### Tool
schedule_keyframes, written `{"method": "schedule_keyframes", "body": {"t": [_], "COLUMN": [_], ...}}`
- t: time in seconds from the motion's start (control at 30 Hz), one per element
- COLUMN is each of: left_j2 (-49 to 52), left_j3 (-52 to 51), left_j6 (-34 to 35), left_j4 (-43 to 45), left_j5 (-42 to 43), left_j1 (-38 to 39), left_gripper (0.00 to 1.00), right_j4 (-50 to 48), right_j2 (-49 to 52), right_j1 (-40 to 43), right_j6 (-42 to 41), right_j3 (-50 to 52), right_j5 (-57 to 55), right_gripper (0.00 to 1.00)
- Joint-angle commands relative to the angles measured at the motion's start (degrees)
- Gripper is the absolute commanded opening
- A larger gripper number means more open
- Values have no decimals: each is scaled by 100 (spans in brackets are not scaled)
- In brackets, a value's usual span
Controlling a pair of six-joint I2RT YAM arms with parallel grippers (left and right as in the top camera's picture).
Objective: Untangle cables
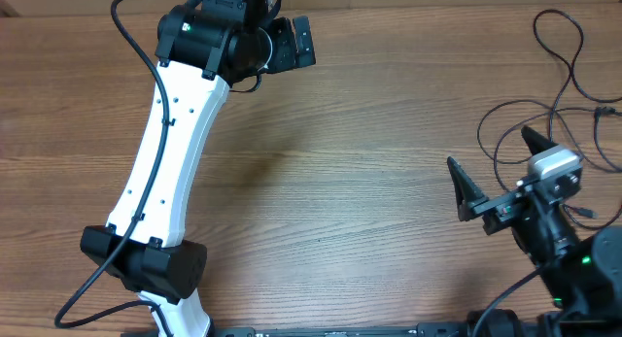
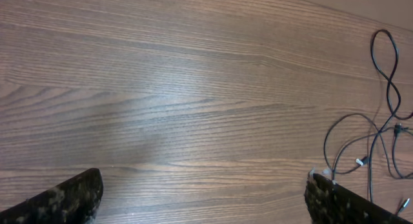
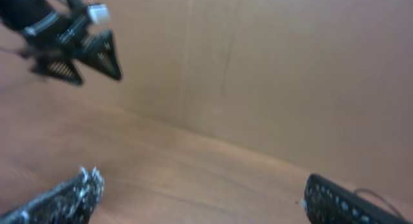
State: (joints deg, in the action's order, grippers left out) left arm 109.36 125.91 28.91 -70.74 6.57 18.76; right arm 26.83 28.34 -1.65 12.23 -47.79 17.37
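Note:
The cables point(image 1: 559, 80) lie as thin black loops and loose strands on the wooden table at the far right, some with small plugs at their ends. In the left wrist view the cables point(image 2: 382, 124) show at the right edge. My right gripper point(image 1: 488, 149) hovers just left of the strands, open, with nothing between its fingers point(image 3: 76, 193). A bit of cable point(image 3: 374, 198) peeks behind its right finger. My left gripper point(image 1: 292, 41) is at the table's far edge, well away from the cables, open and empty point(image 2: 203, 180).
The left robot arm's white link point(image 1: 170, 152) slants across the left part of the table. A plain tan wall point(image 3: 271, 69) rises behind the table's far edge. The left gripper point(image 3: 74, 46) shows in the right wrist view at upper left.

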Motion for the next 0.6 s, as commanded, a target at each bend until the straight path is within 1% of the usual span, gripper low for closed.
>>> {"method": "schedule_keyframes", "body": {"t": [0.0, 0.07, 0.1, 0.13, 0.27, 0.3, 0.43, 0.57], "left_j2": [-138, -138, -138, -138, -138, -138, -138, -138], "left_j3": [87, 87, 87, 87, 87, 87, 87, 87], "left_j6": [-63, -63, -63, -63, -63, -63, -63, -63], "left_j4": [2, 2, 2, 2, 4, 4, 4, 2], "left_j5": [-79, -79, -79, -79, -79, -79, -79, -79], "left_j1": [35, 35, 35, 35, 35, 35, 35, 39], "left_gripper": [100, 100, 100, 100, 99, 99, 100, 99], "right_j4": [-560, -949, -1375, -1499, -2253, -2402, -2730, -2839], "right_j2": [-420, -656, -935, -1016, -1578, -1749, -2201, -2518], "right_j1": [-212, -306, -354, -354, -354, -354, -354, -354], "right_j6": [-44, -42, -44, -63, -662, -688, -688, -686], "right_j3": [748, 1141, 1593, 1729, 2708, 2979, 3692, 4162], "right_j5": [-570, -780, -927, -949, -1329, -1329, -1327, -1329], "right_gripper": [100, 100, 100, 100, 100, 100, 100, 100]}}
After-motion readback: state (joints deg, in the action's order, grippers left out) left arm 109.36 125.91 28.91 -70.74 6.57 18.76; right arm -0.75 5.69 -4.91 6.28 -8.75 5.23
